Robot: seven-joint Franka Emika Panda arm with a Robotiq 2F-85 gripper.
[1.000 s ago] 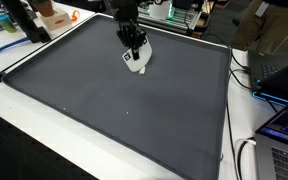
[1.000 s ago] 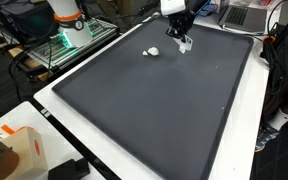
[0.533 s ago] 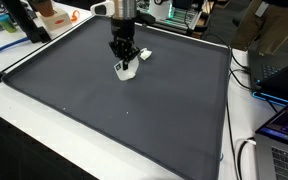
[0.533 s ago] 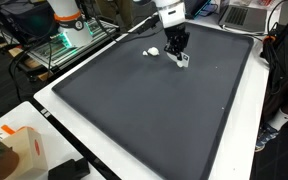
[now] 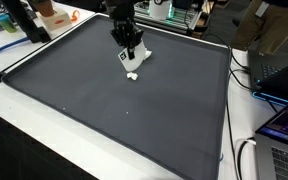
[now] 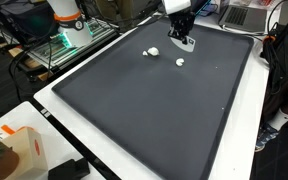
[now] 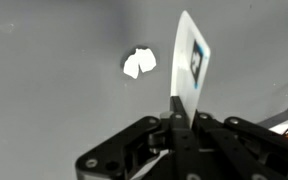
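Here, the largest thing I see is a dark mat (image 5: pixel 134 120) that covers most of a white table (image 5: pixel 14 140), with cables and laptops along the table's edges. Over the far part of the mat hangs the gripper (image 5: pixel 130 50), seen from above in both exterior views. Its jaws are pinched tight on a thin white card (image 7: pixel 191 62) with a dark printed patch. In the wrist view the card stands on edge, its long axis running straight out from the fingertips (image 7: pixel 174 112), and the bottom edge is clamped between them. Three small things lie loose on the mat, apart from the gripper. One white scrap (image 6: pixel 180 62) sits near the gripper, a little toward the mat's middle. Two more scraps lie close together off to one side of it. In the wrist view one crumpled scrap (image 7: pixel 138 63) shows beside the card's flat face, not touching it, though I cannot tell which of the three it is.
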